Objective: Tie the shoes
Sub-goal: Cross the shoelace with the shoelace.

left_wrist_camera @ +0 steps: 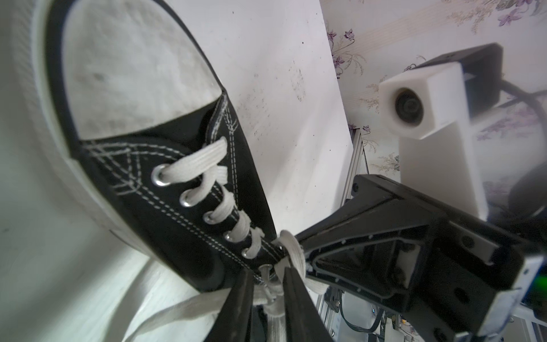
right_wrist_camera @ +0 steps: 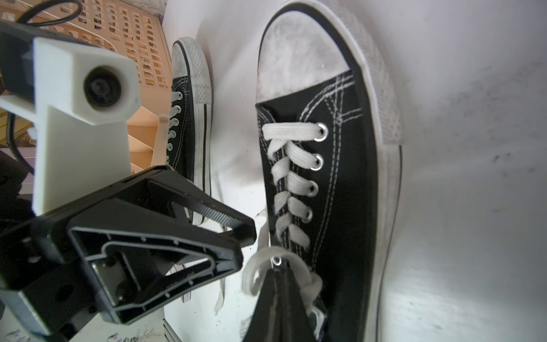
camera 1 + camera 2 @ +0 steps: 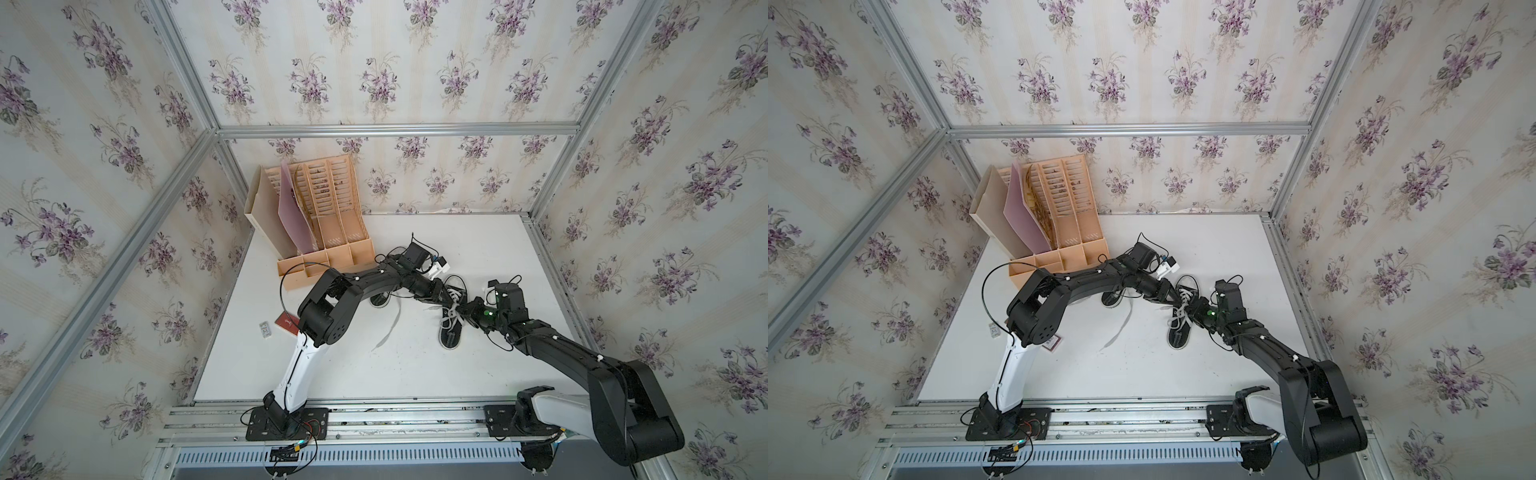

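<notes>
Of the two shoes, only one is being worked on, and it is not tied yet. This shoe (image 3: 451, 338) lies a little toward 3 o'clock from the middle of the tabletop (image 3: 415, 374), with both arms meeting over its top eyelets. Its lace (image 2: 291, 152) is threaded neatly through every eyelet. Above the last pair the ends are gathered into a loose, soft tangle of loops (image 2: 251, 275), and no finished bow shows. The left end effector (image 1: 268, 271) has its jaws narrow with a strand of that lace running between them. I cannot tell whether the strand is already pinched. The right end effector (image 2: 278, 268) has its jaws pressed together right at the top eyelet, with lace draped on either side of the tip. Whether a strand is nipped inside cannot be made out. The second shoe (image 3: 379, 300) sits toward 9 o'clock of the first, mostly hidden under the left arm. A long loose strand (image 3: 388, 328) trails flat from beside it toward 6 o'clock, so that shoe looks untied. The file organiser (image 3: 324, 232) stands at the 11 o'clock corner. I judge the task well under halfway: one knot is forming, its bow is still to be pulled tight, and the whole second shoe remains.
</notes>
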Controlling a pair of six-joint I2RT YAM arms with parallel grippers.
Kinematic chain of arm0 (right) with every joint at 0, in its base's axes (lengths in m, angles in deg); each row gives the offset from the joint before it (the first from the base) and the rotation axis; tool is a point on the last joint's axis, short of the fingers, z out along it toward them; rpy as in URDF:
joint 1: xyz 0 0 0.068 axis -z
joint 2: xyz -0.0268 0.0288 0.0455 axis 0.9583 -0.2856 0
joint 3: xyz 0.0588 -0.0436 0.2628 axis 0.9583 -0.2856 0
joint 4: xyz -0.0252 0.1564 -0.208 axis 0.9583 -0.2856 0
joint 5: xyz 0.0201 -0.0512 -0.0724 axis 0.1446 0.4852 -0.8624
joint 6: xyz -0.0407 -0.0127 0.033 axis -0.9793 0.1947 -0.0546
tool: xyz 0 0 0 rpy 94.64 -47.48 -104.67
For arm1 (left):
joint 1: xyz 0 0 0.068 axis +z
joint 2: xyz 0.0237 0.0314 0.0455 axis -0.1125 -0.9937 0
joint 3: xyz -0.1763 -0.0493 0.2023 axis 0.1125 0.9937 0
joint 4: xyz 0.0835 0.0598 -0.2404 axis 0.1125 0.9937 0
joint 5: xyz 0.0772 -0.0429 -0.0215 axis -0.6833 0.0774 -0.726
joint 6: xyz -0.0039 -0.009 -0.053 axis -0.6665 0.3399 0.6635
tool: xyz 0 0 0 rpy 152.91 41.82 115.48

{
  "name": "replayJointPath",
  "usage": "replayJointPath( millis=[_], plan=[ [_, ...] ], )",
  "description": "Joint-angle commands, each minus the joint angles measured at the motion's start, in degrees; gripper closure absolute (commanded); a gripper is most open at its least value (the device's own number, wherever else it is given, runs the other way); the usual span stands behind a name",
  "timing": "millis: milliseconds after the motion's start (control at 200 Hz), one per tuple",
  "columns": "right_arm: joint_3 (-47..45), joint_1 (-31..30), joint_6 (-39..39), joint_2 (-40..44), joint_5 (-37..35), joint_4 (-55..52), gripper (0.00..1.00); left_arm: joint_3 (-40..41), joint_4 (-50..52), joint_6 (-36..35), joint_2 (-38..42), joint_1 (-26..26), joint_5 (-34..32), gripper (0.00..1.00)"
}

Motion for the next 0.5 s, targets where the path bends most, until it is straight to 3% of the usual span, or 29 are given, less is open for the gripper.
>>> replayJointPath(
  millis=[0,494],
  plan=[
    [0.5,-0.1,-0.2,-0.4,-0.1,1.1,1.00,-1.1,0.3,-1.1,-0.6,-0.2,1.8,0.76],
    [1.5,-0.1,0.0,-1.2,-0.4,1.7,1.00,-3.4,2.9,-2.4,-1.8,-0.5,2.1,0.78]
  ],
)
